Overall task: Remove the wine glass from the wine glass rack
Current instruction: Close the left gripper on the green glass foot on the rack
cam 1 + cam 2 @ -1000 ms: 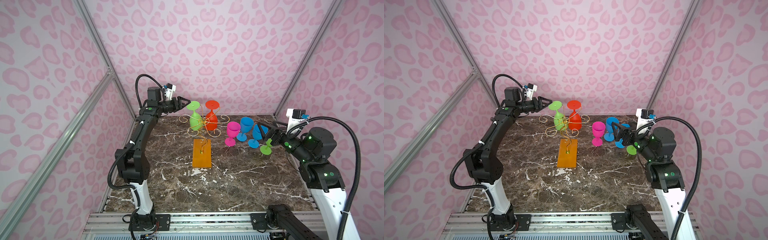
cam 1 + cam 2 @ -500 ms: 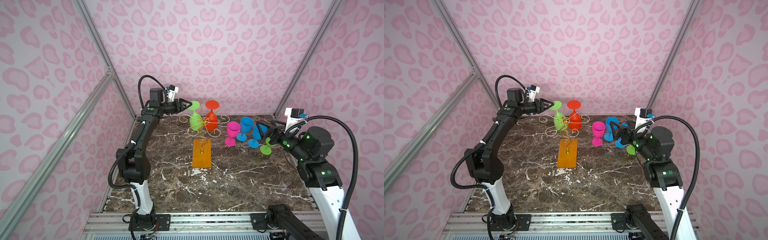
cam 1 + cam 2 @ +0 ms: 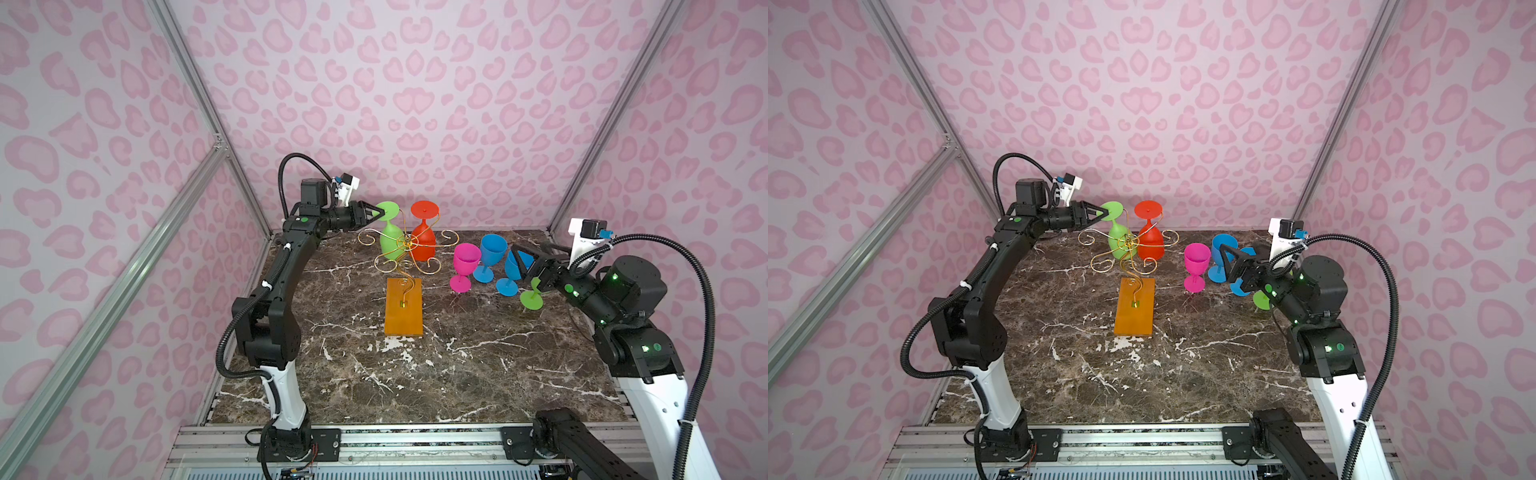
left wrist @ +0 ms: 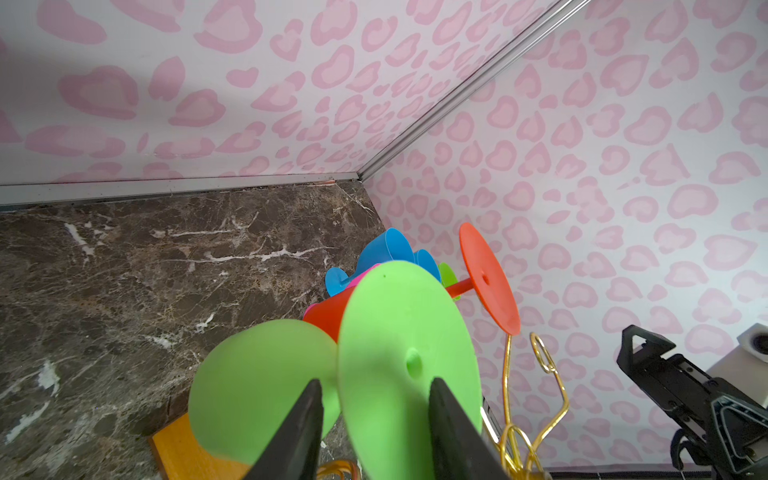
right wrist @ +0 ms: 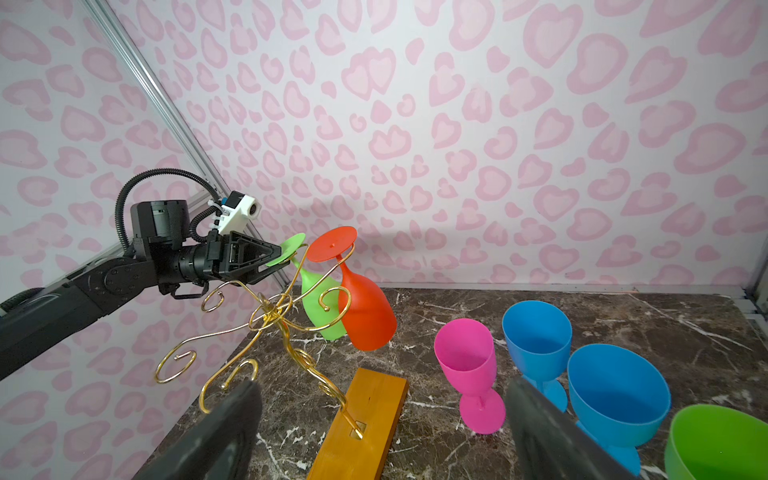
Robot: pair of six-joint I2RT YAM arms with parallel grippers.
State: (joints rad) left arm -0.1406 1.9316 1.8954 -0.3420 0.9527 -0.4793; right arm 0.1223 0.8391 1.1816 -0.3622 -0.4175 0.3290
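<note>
- Target: green glass (image 3: pixel 390 243) hangs bowl-down on rack (image 3: pixel 403 305).
- My left hand (image 3: pixel 377 212): jaws narrow, astride its foot; grip unconfirmed.
- Recommendation: clamp the foot squarely, then slide the stem out along the wire without snagging.

wine glass rack (image 3: pixel 403 316): glossy gold metal wire, smooth orange-brown wooden base
green wine glass (image 3: pixel 390 245): matt plastic
red wine glass (image 3: pixel 424 247): matt plastic
bench (image 3: pixel 415 374): smooth, veined brown marble look
left claw (image 4: pixel 374 384): matt black plastic
</note>
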